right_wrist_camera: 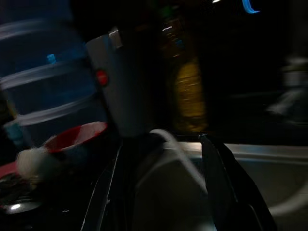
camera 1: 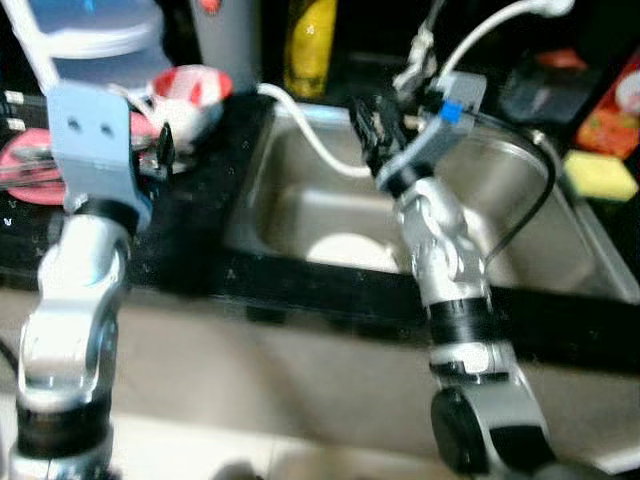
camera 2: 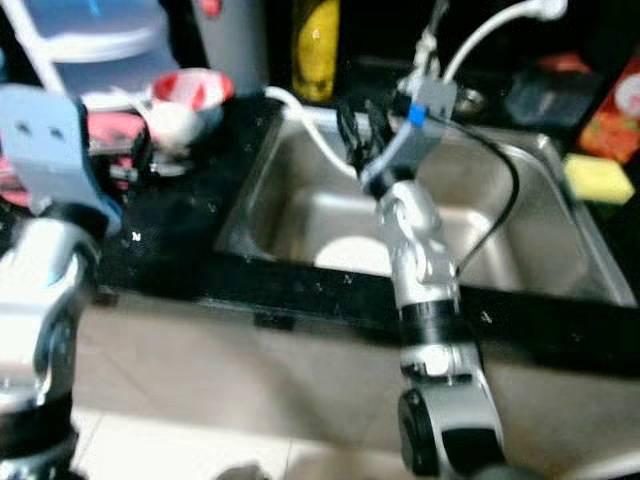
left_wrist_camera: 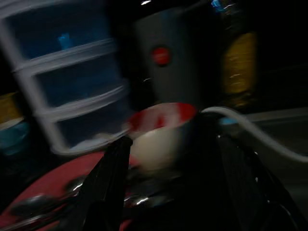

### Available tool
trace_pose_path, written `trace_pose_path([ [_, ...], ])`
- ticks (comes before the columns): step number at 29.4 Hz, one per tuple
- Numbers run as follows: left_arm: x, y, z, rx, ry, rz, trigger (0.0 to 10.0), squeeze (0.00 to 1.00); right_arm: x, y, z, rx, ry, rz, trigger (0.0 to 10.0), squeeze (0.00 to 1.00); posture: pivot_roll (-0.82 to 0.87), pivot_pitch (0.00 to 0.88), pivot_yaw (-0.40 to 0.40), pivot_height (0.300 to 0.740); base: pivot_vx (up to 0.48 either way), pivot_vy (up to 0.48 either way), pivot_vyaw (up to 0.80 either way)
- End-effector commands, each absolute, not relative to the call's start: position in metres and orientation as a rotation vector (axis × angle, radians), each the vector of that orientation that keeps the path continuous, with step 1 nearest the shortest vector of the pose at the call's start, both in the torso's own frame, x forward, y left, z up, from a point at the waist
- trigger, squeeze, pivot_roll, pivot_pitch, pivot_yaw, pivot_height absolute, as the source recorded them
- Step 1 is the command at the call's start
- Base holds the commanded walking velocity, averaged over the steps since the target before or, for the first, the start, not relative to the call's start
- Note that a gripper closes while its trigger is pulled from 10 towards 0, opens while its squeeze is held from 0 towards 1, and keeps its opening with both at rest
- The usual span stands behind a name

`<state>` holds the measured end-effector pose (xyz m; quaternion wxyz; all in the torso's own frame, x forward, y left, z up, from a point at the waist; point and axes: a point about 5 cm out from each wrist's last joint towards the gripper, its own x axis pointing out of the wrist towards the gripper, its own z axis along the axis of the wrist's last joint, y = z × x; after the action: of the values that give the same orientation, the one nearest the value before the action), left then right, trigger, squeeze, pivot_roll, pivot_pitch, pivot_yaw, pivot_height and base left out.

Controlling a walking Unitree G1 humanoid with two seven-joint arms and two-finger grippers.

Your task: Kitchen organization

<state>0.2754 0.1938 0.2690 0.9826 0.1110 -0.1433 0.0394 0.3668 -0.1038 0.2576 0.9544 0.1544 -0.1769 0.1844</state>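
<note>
Right gripper (camera 1: 378,120) hangs over the back left part of the sink (camera 1: 560,250), jaws parted a moderate way with nothing between them; the white hose (camera 1: 310,135) runs just under and past the fingertips, not gripped as far as the blurred frames show. Beyond those jaws stand a grey appliance with a red button (right_wrist_camera: 118,86) and a yellow bottle (right_wrist_camera: 190,91). A white plate (camera 1: 350,250) lies on the sink floor, below and nearer than the jaws. Left gripper (left_wrist_camera: 168,192) hovers over the dark counter (camera 1: 190,220) left of the sink, jaws spread wide and empty. A red-and-white bowl (left_wrist_camera: 161,132) sits straight ahead of the opening, beyond the fingertips, apart from them. A red plate with spoons (left_wrist_camera: 43,192) lies under the left finger. White drawer unit (left_wrist_camera: 62,77) stands behind the bowl. Yellow sponge (camera 1: 600,175) rests on the sink's right edge, well apart from both grippers.
</note>
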Motion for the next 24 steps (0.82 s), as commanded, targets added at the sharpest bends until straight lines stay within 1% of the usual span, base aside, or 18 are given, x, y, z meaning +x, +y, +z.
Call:
trace_pose_path([
  [1,0.275,0.194,0.266,0.218,-0.274,0.084,10.0,0.0,0.367,-0.106,0.259,0.309,-0.362,0.369,10.0,0.0,0.17,0.035,-0.032,0.74,0.0,0.0,0.0],
  [12,0.276,0.194,0.264,0.198,-0.263,0.087,10.0,0.0,0.367,-0.106,0.26,0.305,-0.36,0.374,10.0,0.0,0.17,0.032,-0.037,0.74,0.0,0.0,0.0],
  [15,0.275,0.199,0.263,0.227,-0.233,0.084,10.0,0.0,0.367,-0.106,0.261,0.301,-0.361,0.378,10.0,0.0,0.17,0.032,-0.035,0.74,0.0,0.0,0.0],
  [17,0.273,0.21,0.263,0.231,-0.17,0.048,10.0,0.0,0.367,-0.106,0.262,0.259,-0.369,0.391,10.0,0.0,0.18,0.032,-0.034,0.74,0.0,0.0,0.0],
  [18,0.273,0.21,0.263,0.231,-0.17,0.048,10.0,0.0,0.367,-0.106,0.262,0.259,-0.369,0.391,10.0,0.0,0.18,0.032,-0.034,0.74,0.0,0.0,0.0],
  [20,0.267,0.223,0.264,0.176,-0.101,-0.003,10.0,0.0,0.366,-0.109,0.265,0.226,-0.383,0.389,10.0,0.0,0.18,0.032,-0.033,0.74,0.0,0.0,0.0],
  [21,0.267,0.223,0.264,0.176,-0.101,-0.003,10.0,0.0,0.366,-0.109,0.265,0.226,-0.383,0.389,10.0,0.0,0.18,0.032,-0.033,0.74,0.0,0.0,0.0],
  [22,0.262,0.242,0.267,0.137,-0.062,0.011,10.0,0.0,0.367,-0.116,0.273,0.202,-0.416,0.371,10.0,0.0,0.18,0.034,-0.028,0.74,0.0,0.0,0.0],
  [24,0.259,0.263,0.267,0.124,-0.044,0.086,10.0,0.0,0.366,-0.12,0.282,0.197,-0.445,0.357,10.0,0.0,0.19,0.033,-0.025,0.74,0.0,0.0,0.0],
])
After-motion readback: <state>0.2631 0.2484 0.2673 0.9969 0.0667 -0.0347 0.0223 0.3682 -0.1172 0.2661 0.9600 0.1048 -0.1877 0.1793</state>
